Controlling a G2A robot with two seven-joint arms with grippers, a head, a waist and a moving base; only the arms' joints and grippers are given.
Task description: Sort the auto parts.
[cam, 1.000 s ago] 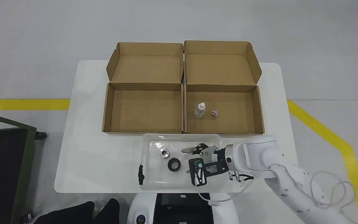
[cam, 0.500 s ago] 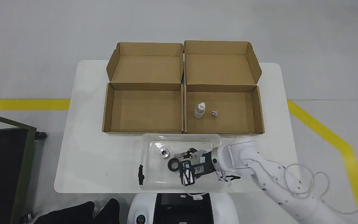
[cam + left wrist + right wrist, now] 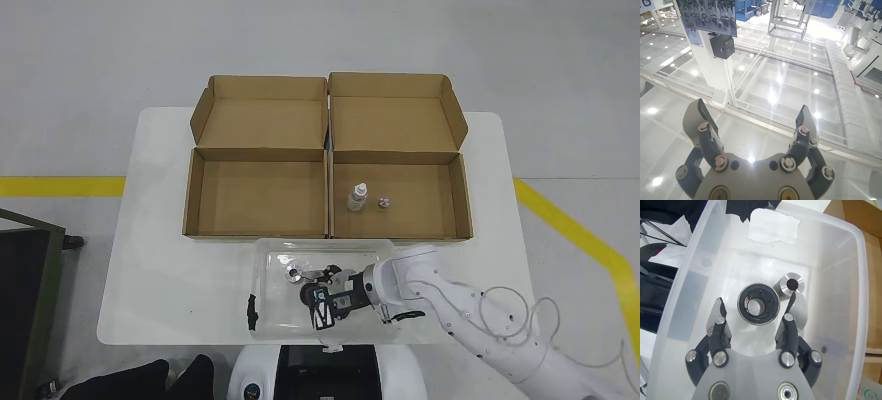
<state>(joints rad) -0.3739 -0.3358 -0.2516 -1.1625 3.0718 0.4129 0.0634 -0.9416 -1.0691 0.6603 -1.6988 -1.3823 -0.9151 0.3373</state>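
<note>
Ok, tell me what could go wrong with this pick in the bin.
1. The open right gripper has one fingertip right by the metal cylinder; descending may knock it over or trap it.
2. The ring-shaped bearing stands on end, opening up; its round side could slip or tip as the jaws close.

- Left wrist view first: we spot blue banners (image 3: 831, 8) with white lettering hanging in the hall, too small for us to read.
- Under the hanging screen (image 3: 708, 17), we catch a white placard (image 3: 694, 37) with tiny, illegible print.
- Right wrist view now: a torn white label (image 3: 772, 230) sits on the clear bin (image 3: 861, 285), and it looks blank to us.
- Just outside the bin, we see red and teal print (image 3: 868, 391), cut off at the edge.
</note>
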